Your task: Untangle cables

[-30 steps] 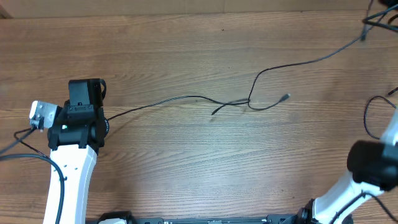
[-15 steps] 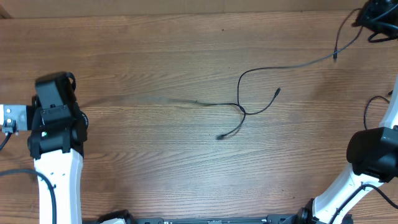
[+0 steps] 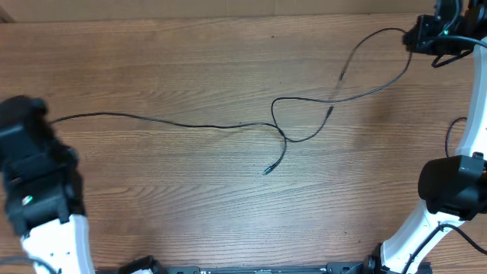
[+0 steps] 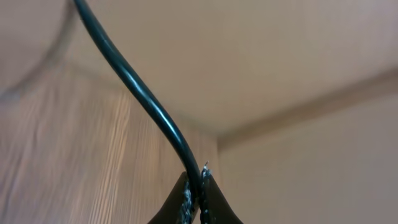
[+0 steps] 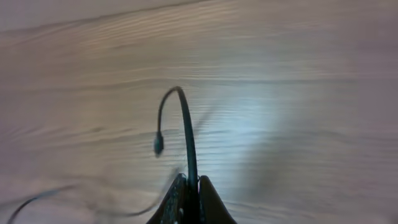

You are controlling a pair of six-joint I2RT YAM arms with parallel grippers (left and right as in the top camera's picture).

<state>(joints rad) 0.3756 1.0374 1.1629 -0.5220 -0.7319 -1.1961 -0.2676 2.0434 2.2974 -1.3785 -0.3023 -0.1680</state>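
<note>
Left wrist: left gripper [image 4: 194, 190] has its fingers together, pinching one of the cables [image 4: 144, 94]. The cord is thin, glossy and black. It leaves the tips and climbs to the top left, out of frame. Blurred wood grain of the table [image 4: 74, 155] shows on the left. Past it is plain beige with a darker band, too blurred to say more.

Right wrist: right gripper [image 5: 188, 190] is closed too, clamped near a cord's end. The cord stands up from the tips, hooks over to the left and ends in a small plug [image 5: 158, 144]. A second black strand shows bottom left, blurred. The wood has a bright glare patch right of centre.

Overhead: left arm [image 3: 34, 183] sits at the far left edge and its fingertips are out of frame. Right arm [image 3: 449, 190] runs up the right edge to the top right corner. The cables lie on the table between them as long loose strands.
- One strand runs from the left arm to the centre.
- Another arcs in from the top right corner.
- They cross in a small loop just right of centre; knotted or only overlaid, can't tell.
- A free plug lies just below the crossing.

The table is brown wood with the grain running left to right and a pale strip along the far edge. Thicker arm wiring [image 3: 450, 141] loops beside the right arm, apart from the strands.
</note>
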